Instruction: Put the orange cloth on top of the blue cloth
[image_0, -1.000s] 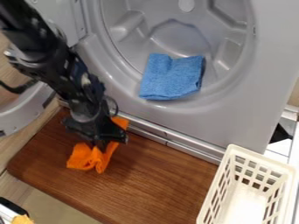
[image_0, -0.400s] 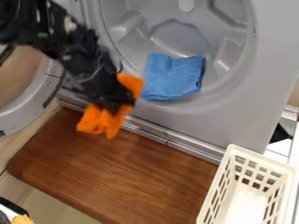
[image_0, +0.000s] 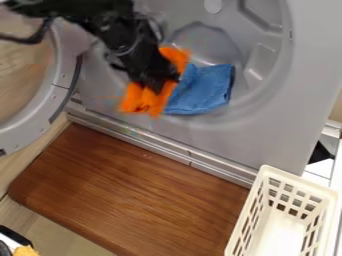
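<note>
1. While the gripper (image_0: 160, 88) hangs just left of the frame's upper centre, it grips the orange cloth (image_0: 139, 100).
2. Just right of that, at upper centre, lies the blue cloth (image_0: 202, 91).

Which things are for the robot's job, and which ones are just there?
For the job:
- orange cloth, held by the gripper
- blue cloth, at the round opening

Just there:
- cream plastic basket
- brown wooden board
- open round door
- yellow thing, bottom left corner
</note>
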